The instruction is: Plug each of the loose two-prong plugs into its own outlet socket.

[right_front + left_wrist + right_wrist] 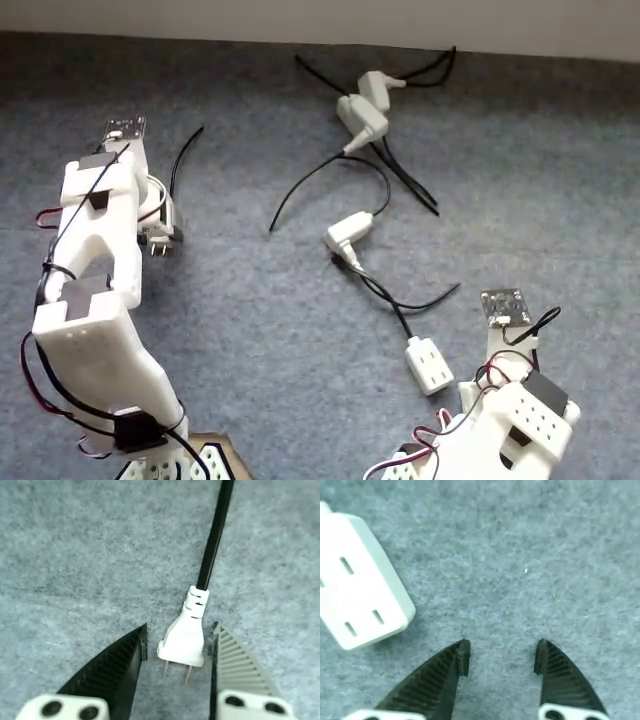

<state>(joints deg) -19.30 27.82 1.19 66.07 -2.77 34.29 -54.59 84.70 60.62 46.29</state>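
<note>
Brackets loose plug (161, 238), mid left, with spread left tool (180, 627) for pinching; holds spread right tool (502, 642) beside outlet socket (430, 365), lower right, likely for steadying.

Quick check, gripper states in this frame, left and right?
Left gripper: open, two-prong plug between the jaws, not clamped.
Right gripper: open, holding nothing, outlet block beside it.

Your left gripper (180, 630) has its jaws spread either side of a two-prong plug (182, 642), with bare carpet (75, 555) around. Your right gripper (501, 650), jaws apart, faces open carpet; the outlet block (357, 580) lies just beside it. Between the arms, black cords (405, 178) cross the middle, seemingly lying flat
</note>
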